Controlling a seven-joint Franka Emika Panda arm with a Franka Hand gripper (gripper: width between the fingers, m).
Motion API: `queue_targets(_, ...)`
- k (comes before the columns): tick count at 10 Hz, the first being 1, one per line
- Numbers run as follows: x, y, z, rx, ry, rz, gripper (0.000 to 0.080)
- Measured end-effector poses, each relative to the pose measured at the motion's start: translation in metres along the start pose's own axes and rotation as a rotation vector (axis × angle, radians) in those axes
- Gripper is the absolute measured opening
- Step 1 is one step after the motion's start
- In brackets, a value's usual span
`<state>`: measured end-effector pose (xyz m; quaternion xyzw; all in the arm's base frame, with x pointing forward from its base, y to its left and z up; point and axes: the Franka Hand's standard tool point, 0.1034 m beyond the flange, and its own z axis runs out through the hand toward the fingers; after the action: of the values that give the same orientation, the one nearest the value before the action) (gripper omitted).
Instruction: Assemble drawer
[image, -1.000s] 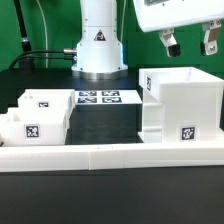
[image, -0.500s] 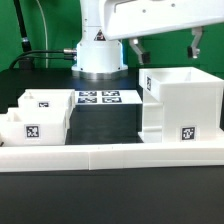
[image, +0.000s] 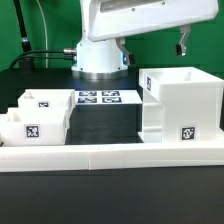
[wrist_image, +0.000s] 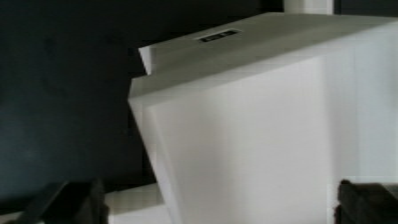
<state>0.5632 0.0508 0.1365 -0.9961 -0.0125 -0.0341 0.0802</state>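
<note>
The drawer's large white cube-like housing (image: 185, 105) stands open-topped at the exterior view's right, with a square tag on its front. Two smaller shallow trays (image: 40, 104) (image: 24, 126) sit at the exterior view's left, each tagged. My gripper (image: 153, 48) hangs open and empty above the housing's back left corner, touching nothing. In the wrist view the housing (wrist_image: 249, 120) fills most of the picture, and my gripper (wrist_image: 219, 205) shows two dark fingertips (wrist_image: 75, 200) spread wide on either side of it.
The marker board (image: 97, 98) lies flat between the trays and the housing. A long low white border rail (image: 110, 156) runs along the front. The robot's base (image: 97, 55) stands behind, with cables at the exterior view's left.
The gripper has moved toward the exterior view's left above the housing and the hand has turned. The fingers are still just as far apart. The drawer parts have not moved.
</note>
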Motion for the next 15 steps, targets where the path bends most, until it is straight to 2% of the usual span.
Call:
queue_targets(2,-0.017,0.028,-0.001,-0.068,-0.042,-0.151,0.0649)
queue_targets(3,-0.022,0.040,-0.003,-0.087,-0.045,-0.154,0.0649)
queue_targets(5,-0.035,0.070,-0.001,-0.095,-0.062,-0.143,0.0649)
queue_targets(10,-0.037,0.071,0.001,-0.097,-0.065,-0.102,0.0649)
queue_targets(11,-0.045,0.077,0.005,-0.100,-0.077,-0.055,0.0649)
queue_targets(12,-0.053,0.092,0.014,-0.108,-0.094,-0.029,0.0649)
queue_targets(14,-0.058,0.118,0.035,-0.136,-0.081,-0.028,0.0649)
queue_targets(15,-0.059,0.126,0.045,-0.148,-0.075,-0.038,0.0649)
